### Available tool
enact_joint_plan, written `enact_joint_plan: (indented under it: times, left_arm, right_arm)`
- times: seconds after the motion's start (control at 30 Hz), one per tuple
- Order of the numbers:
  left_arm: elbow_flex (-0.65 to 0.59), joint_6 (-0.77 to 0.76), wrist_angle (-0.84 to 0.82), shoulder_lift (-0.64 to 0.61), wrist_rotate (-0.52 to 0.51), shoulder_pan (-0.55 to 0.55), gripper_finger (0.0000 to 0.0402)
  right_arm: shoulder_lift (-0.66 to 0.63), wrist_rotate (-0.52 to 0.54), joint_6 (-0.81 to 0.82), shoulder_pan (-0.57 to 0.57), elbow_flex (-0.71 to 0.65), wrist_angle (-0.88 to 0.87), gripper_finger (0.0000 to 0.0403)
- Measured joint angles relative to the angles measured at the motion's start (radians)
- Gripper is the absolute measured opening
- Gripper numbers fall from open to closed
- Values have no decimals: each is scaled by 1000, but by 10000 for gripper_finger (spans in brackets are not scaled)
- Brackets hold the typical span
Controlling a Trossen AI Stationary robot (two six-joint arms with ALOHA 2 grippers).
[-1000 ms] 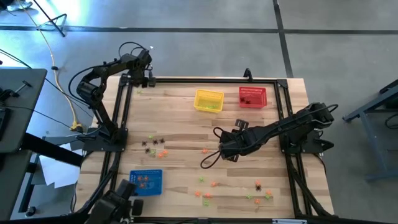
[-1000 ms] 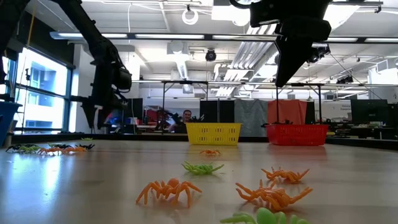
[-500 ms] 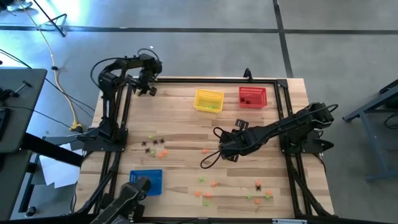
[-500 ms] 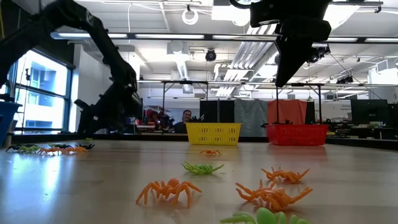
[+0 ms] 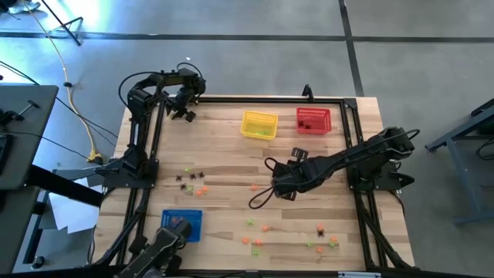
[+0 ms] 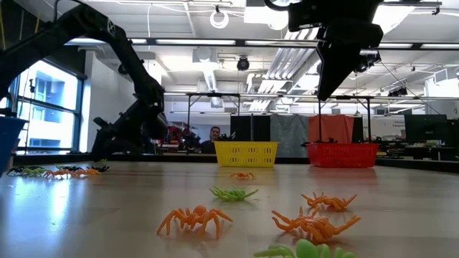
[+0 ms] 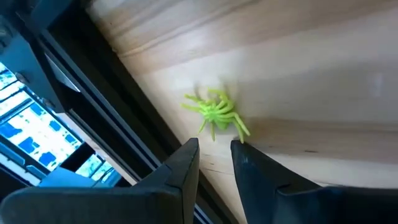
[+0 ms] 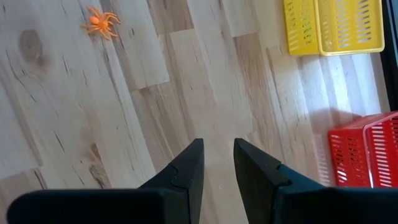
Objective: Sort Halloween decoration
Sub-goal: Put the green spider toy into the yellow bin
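Dark left gripper over green spider, jaws parted

Tiny orange, green, black plastic spiders scattered flat on wood; green spider near corner.

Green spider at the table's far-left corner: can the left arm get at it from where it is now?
Probably yes. The left gripper hangs right beside the green spider, jaws slightly parted with nothing between them, and bare wood around it. The table frame running close by may crowd the approach.
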Motion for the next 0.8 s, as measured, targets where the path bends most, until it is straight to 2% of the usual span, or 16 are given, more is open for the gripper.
enact_joint_plan:
  times: [0.4,0.8]
  left_arm:
    - [0,70,36,-5,18,46,88]
    - [38,145,68,-16,40,43,88]
  right_arm:
    - [0,0,7,-1,0,0,83]
    - [0,-2,2,-29,0,1,83]
